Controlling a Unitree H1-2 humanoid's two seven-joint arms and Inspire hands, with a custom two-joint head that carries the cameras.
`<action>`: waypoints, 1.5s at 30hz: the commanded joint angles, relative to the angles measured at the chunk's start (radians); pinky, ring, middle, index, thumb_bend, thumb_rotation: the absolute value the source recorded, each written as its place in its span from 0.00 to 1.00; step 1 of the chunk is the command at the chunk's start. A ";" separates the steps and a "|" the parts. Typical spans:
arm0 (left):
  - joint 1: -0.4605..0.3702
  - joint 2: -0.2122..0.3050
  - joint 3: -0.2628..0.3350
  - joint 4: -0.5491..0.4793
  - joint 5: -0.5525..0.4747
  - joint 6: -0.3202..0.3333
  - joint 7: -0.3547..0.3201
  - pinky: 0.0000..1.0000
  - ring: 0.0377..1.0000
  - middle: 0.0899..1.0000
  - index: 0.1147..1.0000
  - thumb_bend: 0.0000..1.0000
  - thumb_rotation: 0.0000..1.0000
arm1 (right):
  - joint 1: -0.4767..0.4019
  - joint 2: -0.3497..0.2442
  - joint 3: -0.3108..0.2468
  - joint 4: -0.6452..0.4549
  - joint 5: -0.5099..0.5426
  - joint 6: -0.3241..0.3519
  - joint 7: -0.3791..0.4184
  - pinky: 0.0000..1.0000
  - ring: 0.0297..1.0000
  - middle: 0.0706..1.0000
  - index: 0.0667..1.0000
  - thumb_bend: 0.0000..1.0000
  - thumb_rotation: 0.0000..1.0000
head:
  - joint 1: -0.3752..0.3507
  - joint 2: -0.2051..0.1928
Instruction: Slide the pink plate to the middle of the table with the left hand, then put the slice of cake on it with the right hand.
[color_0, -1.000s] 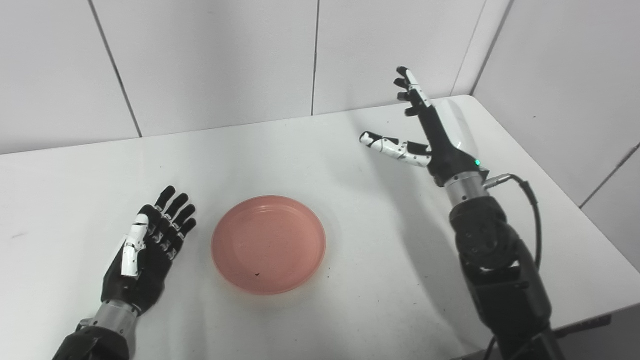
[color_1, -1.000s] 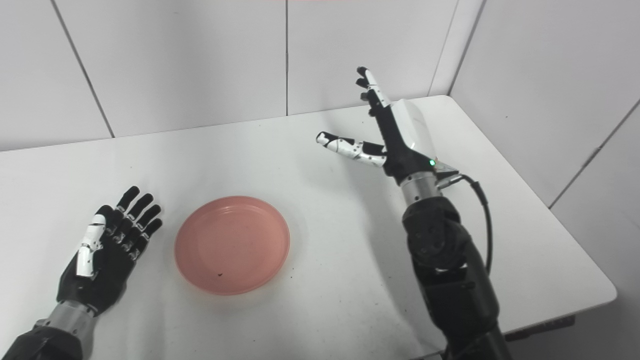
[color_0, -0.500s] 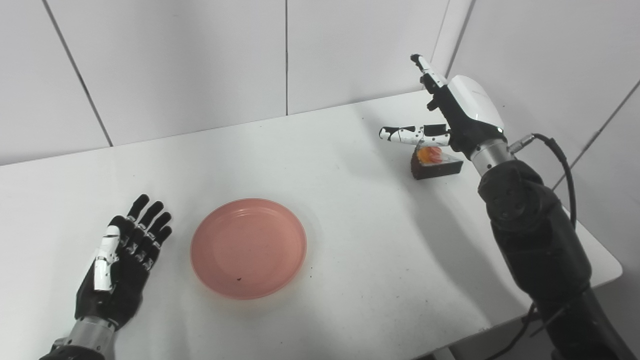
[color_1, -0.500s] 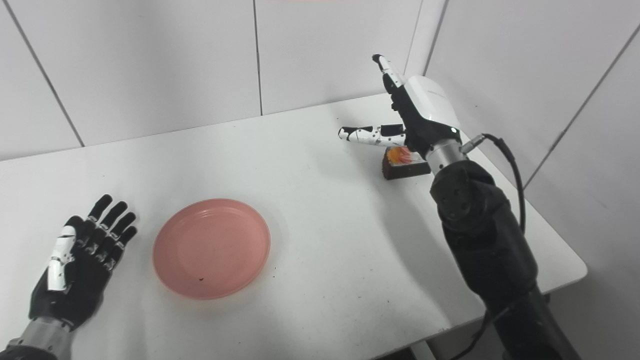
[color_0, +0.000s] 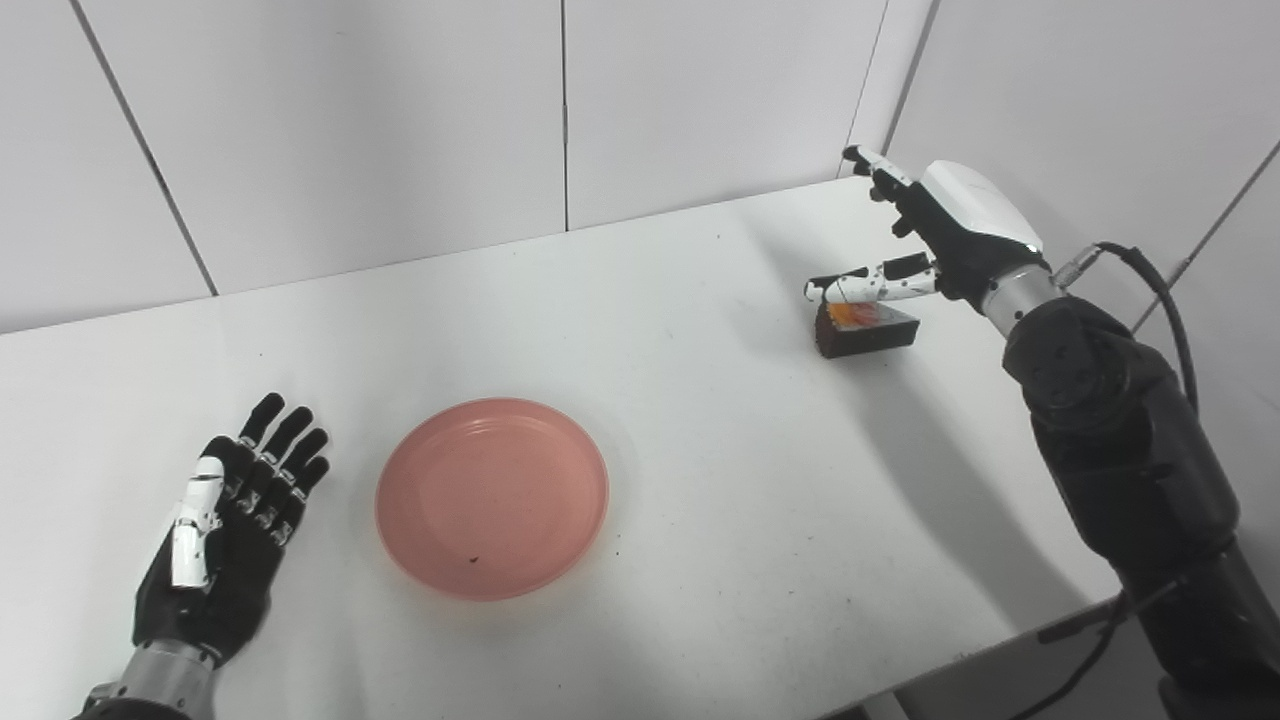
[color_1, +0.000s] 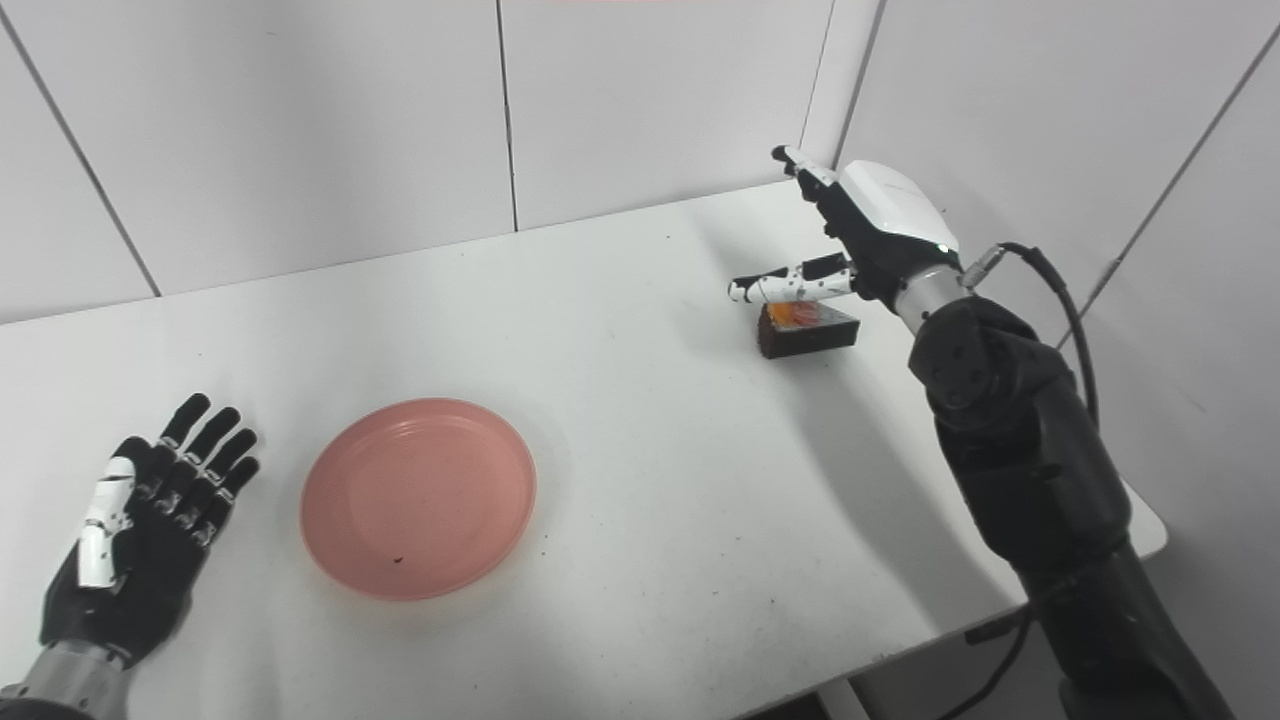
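Our right robot hand (color_0: 940, 240), fingers apart, has dropped over the cake slice (color_0: 866, 328); our left robot hand (color_0: 225, 535) rests open beside the pink plate (color_0: 492, 497), so grasping comes next.

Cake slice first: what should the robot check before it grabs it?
1. Right hand open, holding nothing: ok.
2. Right hand above the cake slice, thumb near its top: ok.
3. Fingers touching the cake: cannot tell.
4. Pink plate holds no cake: ok.
5. Plate in the table's middle: not ok, a bit left.
6. Left hand flat, off the plate: ok.
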 joint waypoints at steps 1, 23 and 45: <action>0.018 0.010 -0.001 0.027 0.011 0.039 0.016 0.99 0.96 0.96 0.95 0.38 1.00 | -0.026 -0.040 -0.014 0.000 0.013 0.002 0.008 0.75 0.87 0.94 0.95 1.00 0.44 | 0.001 0.000; 0.030 0.020 -0.009 -0.001 0.005 0.055 0.019 0.99 0.96 0.96 0.95 0.38 1.00 | -0.111 -0.083 0.128 0.173 -0.059 -0.003 0.078 0.87 1.00 1.00 1.00 1.00 0.45 | 0.000 0.012; 0.039 0.031 -0.001 -0.027 0.005 0.078 0.022 0.99 0.95 0.96 0.94 0.37 1.00 | -0.126 -0.110 0.211 0.282 -0.070 -0.017 0.019 0.85 0.97 1.00 0.98 1.00 0.45 | 0.001 0.029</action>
